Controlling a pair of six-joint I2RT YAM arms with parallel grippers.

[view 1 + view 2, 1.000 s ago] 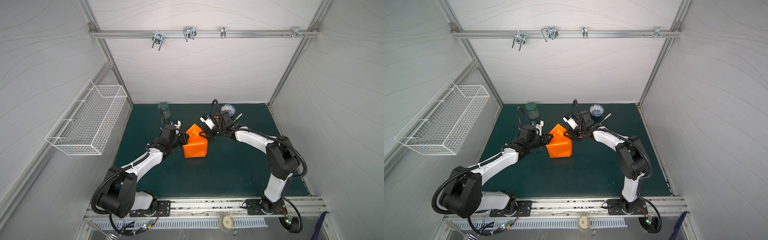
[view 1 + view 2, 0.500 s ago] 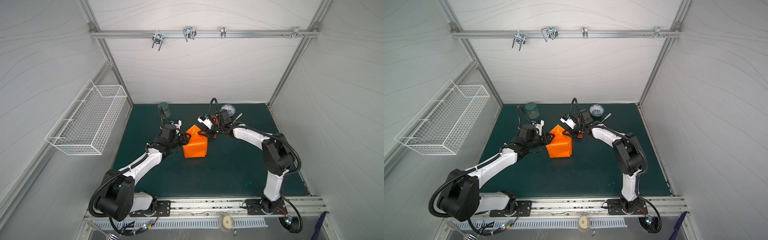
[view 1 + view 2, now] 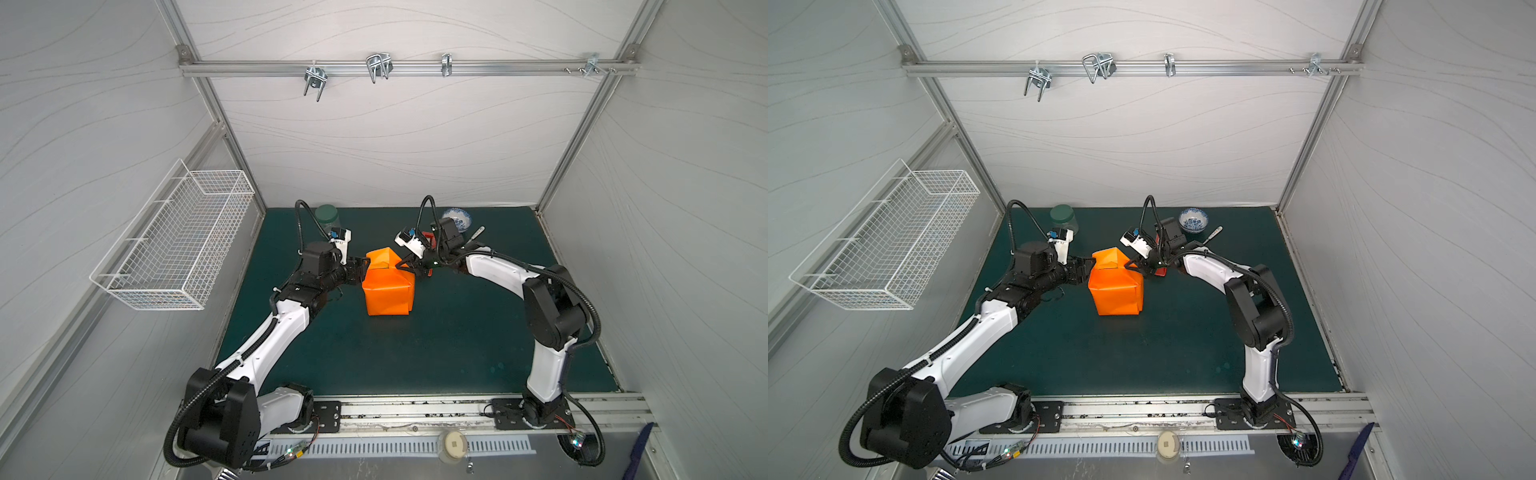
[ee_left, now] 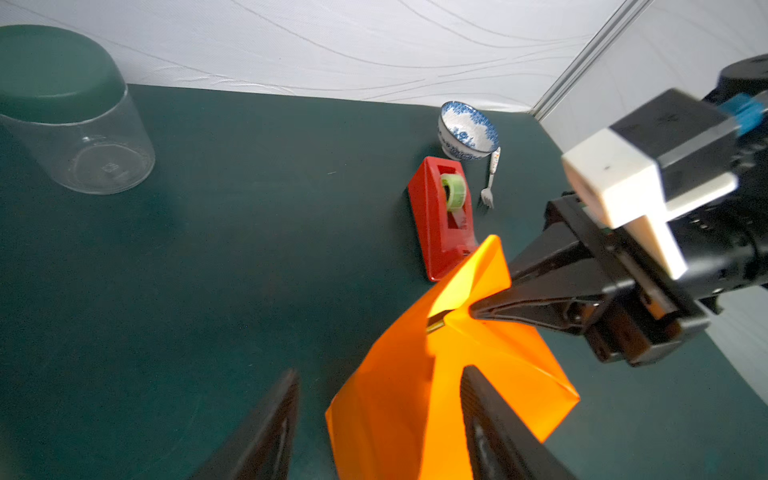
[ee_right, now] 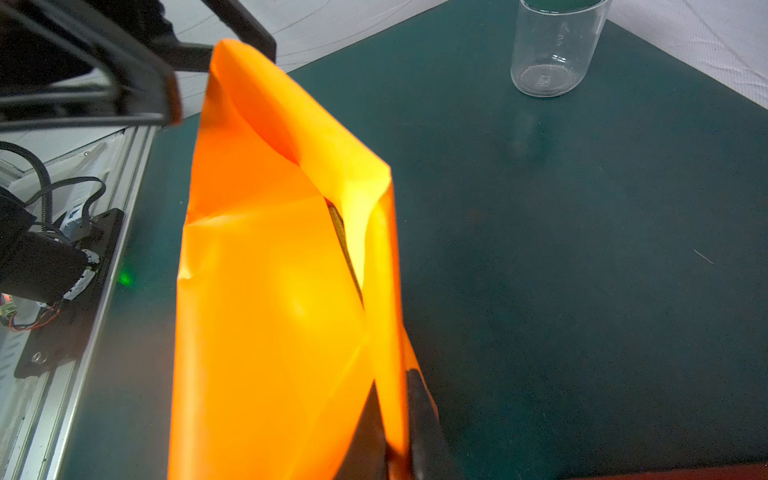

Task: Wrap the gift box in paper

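Gift box (image 4: 435,324) almost fully covered, only a thin olive edge peeks through a gap in the folds, also seen in the right wrist view (image 5: 345,249). Paper (image 3: 388,291) (image 3: 1117,291) is orange, wrapped round the box as a blocky parcel. Its far end is unfinished, with loose flaps standing up in a peak. Parcel sits on the dark green worktop (image 3: 457,332), about mid-width and a bit toward the back wall, between the two arms.

Right pincer (image 3: 409,269) (image 3: 1133,266) (image 5: 395,380) is clenched on a raised flap of the paper at the parcel's right far corner. The flap is sandwiched between both fingers, clear in the right wrist view.

Left pincer (image 3: 362,266) (image 3: 1084,266) (image 4: 378,432) is at the parcel's left far side, released. Its jaws are spread wide, one finger over the paper and one off to the side above the worktop. No grip seen.

Behind the right pincer is a red tape dispenser (image 4: 436,224) with a green roll. Just beyond it are a blue-white bowl (image 4: 467,131) (image 3: 1192,220) and a small fork (image 4: 490,183). A clear jar (image 4: 75,116) (image 3: 328,216) with a green lid stands at back left, well apart from the parcel. Wire basket (image 3: 174,245) hangs on the left wall.
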